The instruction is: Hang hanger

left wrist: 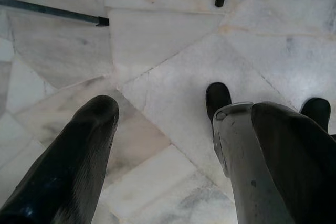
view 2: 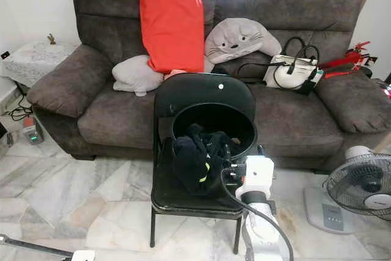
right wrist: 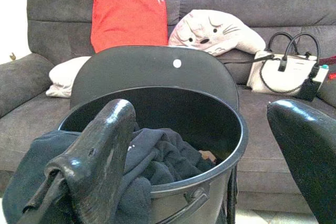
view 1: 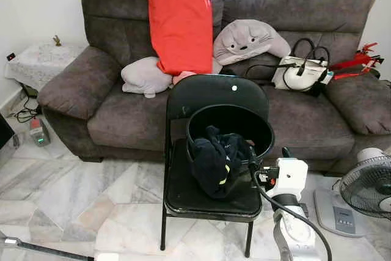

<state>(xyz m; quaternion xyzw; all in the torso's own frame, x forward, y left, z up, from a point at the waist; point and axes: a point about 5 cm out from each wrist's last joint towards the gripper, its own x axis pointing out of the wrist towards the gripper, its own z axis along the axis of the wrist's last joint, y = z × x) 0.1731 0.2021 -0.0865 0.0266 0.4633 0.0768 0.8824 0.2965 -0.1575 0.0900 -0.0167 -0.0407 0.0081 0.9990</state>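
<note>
A black bucket (view 1: 232, 128) stands on a black folding chair (view 1: 211, 191) in front of the sofa. Dark clothing (view 1: 215, 158) with a yellow mark hangs over the bucket's near rim. My right gripper (view 1: 269, 156) is raised at the bucket's near right side, open, with nothing between its fingers. In the right wrist view the right gripper (right wrist: 199, 109) points into the bucket (right wrist: 220, 124), one finger (right wrist: 102, 161) close over the clothing (right wrist: 152, 161). My left gripper (left wrist: 168, 107) hangs open over the marble floor (left wrist: 173, 35). I cannot make out a hanger.
A grey sofa (view 1: 305, 114) carries a red pillow (view 1: 181, 22), a grey plush cushion (view 1: 247, 40) and a white handbag (view 1: 302, 73). A floor fan (view 1: 366, 187) stands at the right, a side table (view 1: 40, 59) at the left. A thin grey rod (view 1: 36, 249) lies on the floor.
</note>
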